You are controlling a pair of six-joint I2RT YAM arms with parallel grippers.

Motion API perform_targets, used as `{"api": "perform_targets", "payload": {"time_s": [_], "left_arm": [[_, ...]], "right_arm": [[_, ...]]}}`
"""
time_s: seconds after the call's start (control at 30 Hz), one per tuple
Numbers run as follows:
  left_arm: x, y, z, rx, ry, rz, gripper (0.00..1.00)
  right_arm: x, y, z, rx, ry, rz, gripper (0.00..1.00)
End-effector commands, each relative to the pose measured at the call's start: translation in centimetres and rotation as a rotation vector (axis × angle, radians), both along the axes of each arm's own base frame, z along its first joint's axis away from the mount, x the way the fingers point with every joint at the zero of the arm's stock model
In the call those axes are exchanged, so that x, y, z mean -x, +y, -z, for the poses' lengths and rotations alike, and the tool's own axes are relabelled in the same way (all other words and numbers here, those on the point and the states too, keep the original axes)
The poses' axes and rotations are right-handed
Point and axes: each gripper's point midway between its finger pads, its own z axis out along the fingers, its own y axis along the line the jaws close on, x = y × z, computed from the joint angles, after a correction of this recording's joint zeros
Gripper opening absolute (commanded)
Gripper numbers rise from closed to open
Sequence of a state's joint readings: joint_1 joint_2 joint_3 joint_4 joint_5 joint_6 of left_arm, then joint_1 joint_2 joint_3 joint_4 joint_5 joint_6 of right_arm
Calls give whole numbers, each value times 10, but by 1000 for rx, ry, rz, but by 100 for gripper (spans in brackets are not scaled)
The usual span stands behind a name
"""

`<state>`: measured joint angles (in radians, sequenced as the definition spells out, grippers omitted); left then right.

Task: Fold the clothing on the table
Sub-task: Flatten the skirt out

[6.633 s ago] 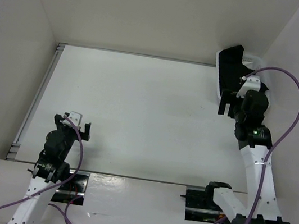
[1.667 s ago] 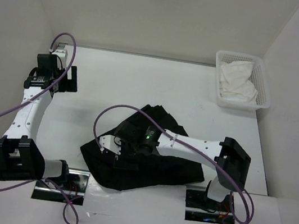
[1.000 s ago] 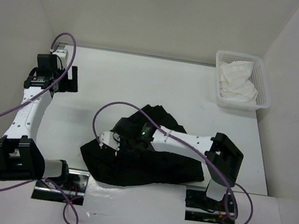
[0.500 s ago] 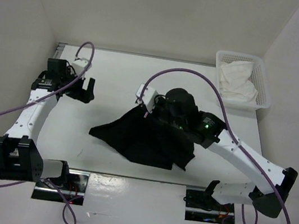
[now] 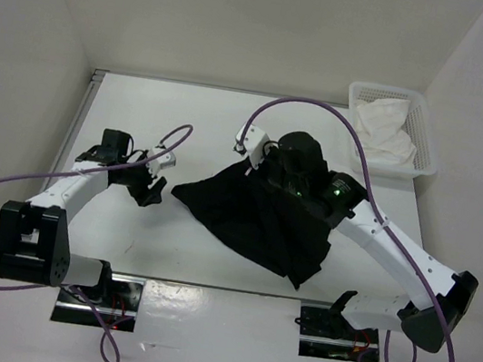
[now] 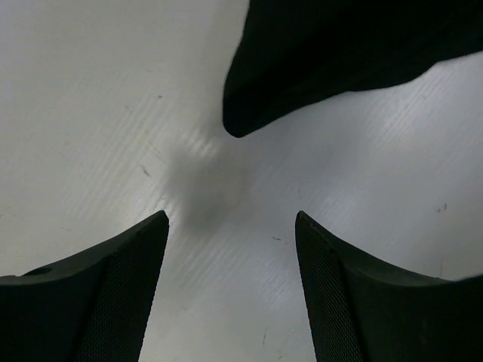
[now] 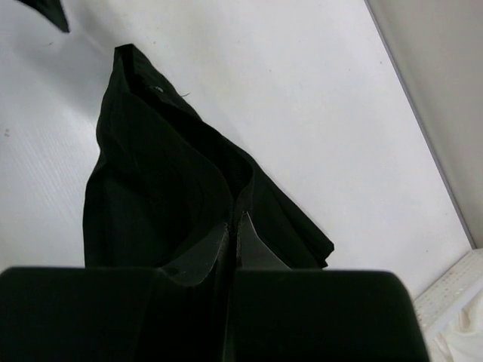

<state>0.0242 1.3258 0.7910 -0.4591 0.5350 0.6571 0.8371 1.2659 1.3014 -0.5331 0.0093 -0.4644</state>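
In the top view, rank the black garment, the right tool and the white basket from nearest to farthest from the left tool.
1. black garment: corner just right of the left tool.
2. right tool: farther right, shut on the garment.
3. white basket: far right corner.

Corner of black cloth [image 6: 339,45] beyond parted fingers [image 6: 113,294] (white table [image 6: 98,98] between)

Overhead view faces down at the table [image 5: 231,129]; wrist views look close, sharing the clothing [image 5: 262,226].
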Motion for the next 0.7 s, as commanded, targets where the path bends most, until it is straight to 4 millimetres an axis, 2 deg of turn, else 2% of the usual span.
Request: {"api": "perform_targets", "payload": {"time_s": [0.0,0.13,0.17,0.2,0.27,0.3,0.37,0.47,0.67], "left_arm": [[3,-26,-17,114,-170,245,75],[18,-34,-11,169,-238,396,75],[18,-35,-19,218,-281,417,75],[23,-36,-13,237,-289,448,75],[26,-36,-19,301,-339,475,75],[32,-36,-13,316,-359,510,75],[32,-38,-18,386,-392,505,75],[31,-37,-11,465,-401,490,75],[19,-35,-8,518,-409,482,72]], "right_arm": [[-7,8,-33,-84,-31,-10,0],[-7,9,-32,-90,-12,-16,0],[-6,8,-30,-82,-4,-15,0],[-8,3,-34,-89,-12,-3,0],[-9,2,-34,-93,-9,-4,0],[-12,-1,-34,-93,-9,5,0],[-10,-2,-40,-111,-5,0,0],[-7,-4,-46,-125,-4,-13,0],[-6,-14,-49,-148,18,-17,0]]}}
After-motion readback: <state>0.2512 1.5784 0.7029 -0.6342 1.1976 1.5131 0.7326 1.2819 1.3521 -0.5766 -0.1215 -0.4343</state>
